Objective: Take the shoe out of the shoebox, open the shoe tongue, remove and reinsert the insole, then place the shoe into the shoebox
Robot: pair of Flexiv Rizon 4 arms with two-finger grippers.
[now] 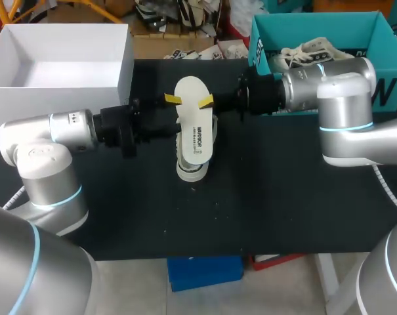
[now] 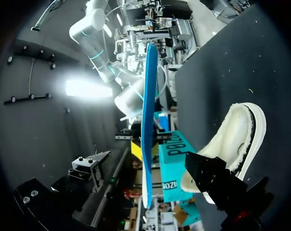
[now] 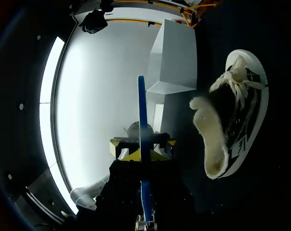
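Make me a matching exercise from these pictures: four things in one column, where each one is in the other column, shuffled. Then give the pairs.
Things:
1. insole
2. shoe
3. white box
4. teal shoebox

Places:
A. at the far right of the table, with a second shoe inside
B. on the black table, under the insole
C. raised above the table, in the right gripper
D. at the far left of the table

Pairs: 1-C; 2-B; 3-D; 4-A
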